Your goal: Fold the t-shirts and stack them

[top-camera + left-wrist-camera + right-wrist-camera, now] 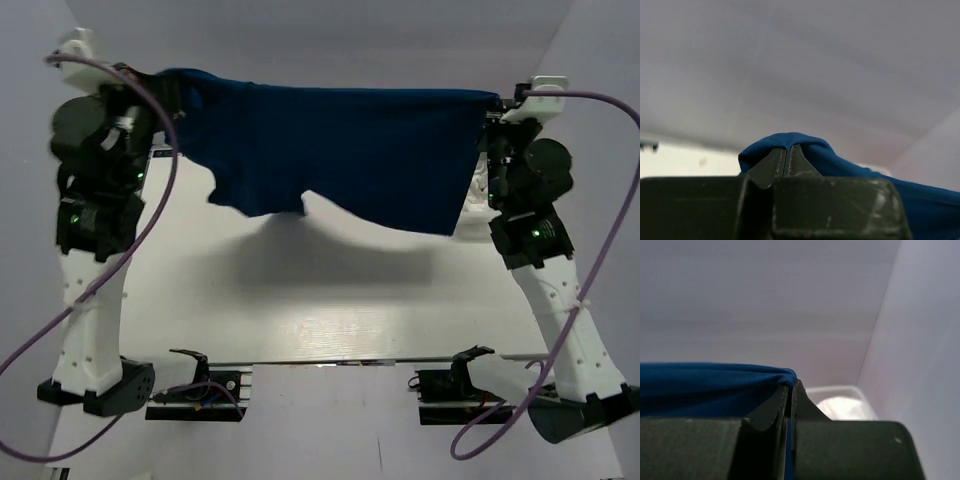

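Observation:
A navy blue t-shirt [340,150] hangs stretched in the air between both arms, high above the white table [330,300]. Its top edge runs taut from left to right and its lower part dangles over the table. My left gripper [165,80] is shut on the shirt's left end; in the left wrist view the cloth [790,142] bunches over the gripper [786,150]. My right gripper [492,100] is shut on the shirt's right end, with blue cloth [715,382] pinched between its fingers [777,402]. No print shows. A white shirt is not clearly seen.
A white lattice basket [840,400] with something pale inside sits at the back right, partly hidden behind the shirt and the right arm [480,190]. Grey walls close the back and both sides. Purple cables [165,200] loop beside each arm.

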